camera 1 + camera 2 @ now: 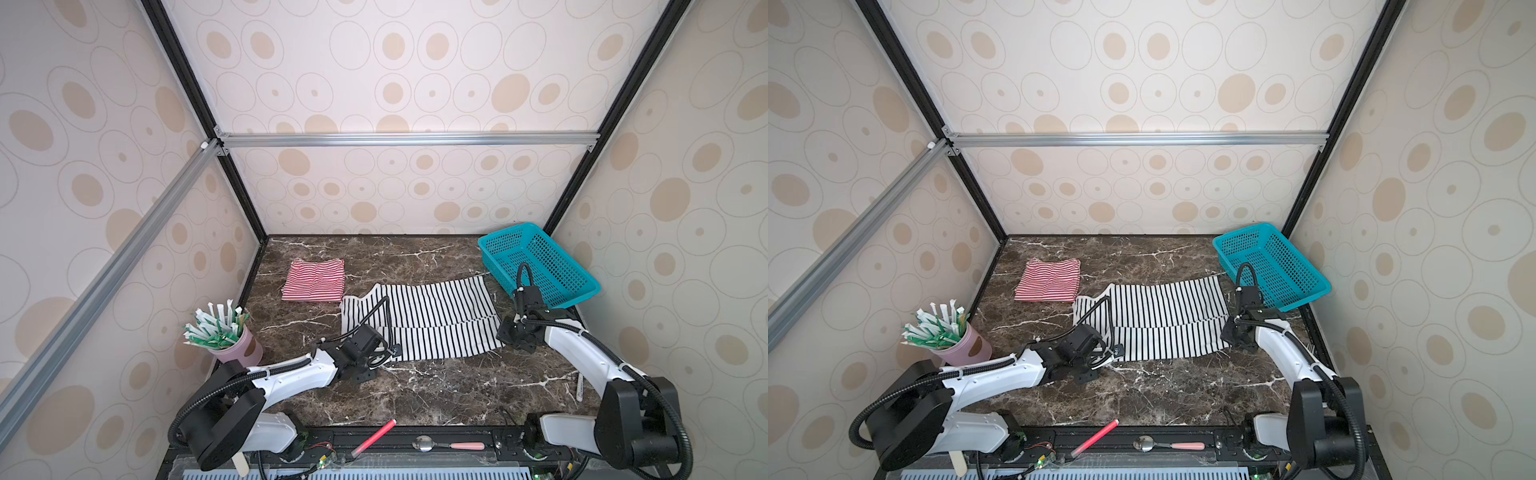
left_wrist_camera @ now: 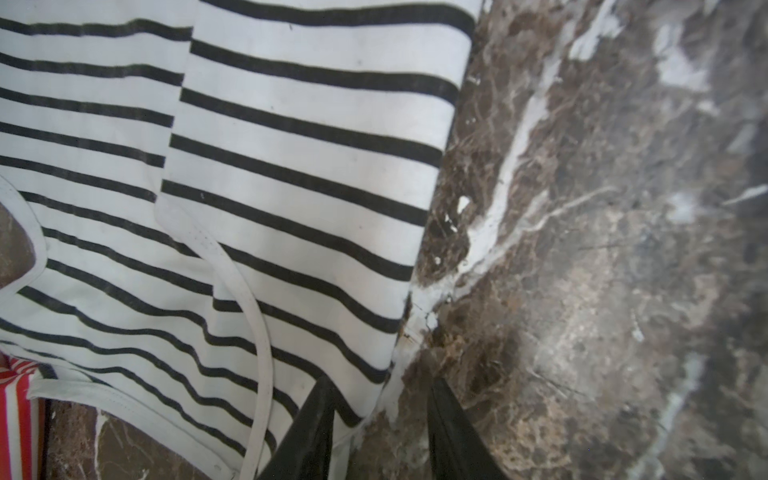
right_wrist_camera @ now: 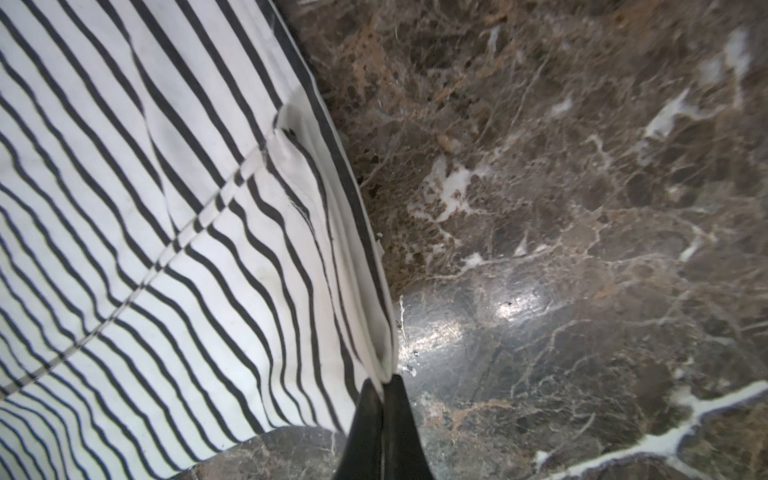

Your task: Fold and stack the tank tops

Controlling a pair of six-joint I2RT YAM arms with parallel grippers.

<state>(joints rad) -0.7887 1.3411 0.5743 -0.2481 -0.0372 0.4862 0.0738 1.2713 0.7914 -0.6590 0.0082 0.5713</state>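
Observation:
The black-and-white striped tank top (image 1: 432, 316) (image 1: 1167, 320) lies spread across the middle of the marble table, its near long side folded over. The red-and-white tank top (image 1: 314, 280) (image 1: 1048, 280) sits folded at the back left, apart from both grippers. My left gripper (image 1: 390, 353) (image 2: 380, 415) is open at the black-and-white top's near left corner, one finger (image 2: 316, 428) over the cloth and its mate over bare marble. My right gripper (image 1: 505, 332) (image 3: 384, 386) is shut on the same top's right edge (image 3: 374, 324), which bunches into the pinched tips.
A teal mesh basket (image 1: 540, 262) stands tilted at the back right, just behind the right arm. A pink cup of wrapped sticks (image 1: 235, 340) stands at the left wall. A red stick (image 1: 374, 436) and a spoon (image 1: 440, 445) lie on the front rail.

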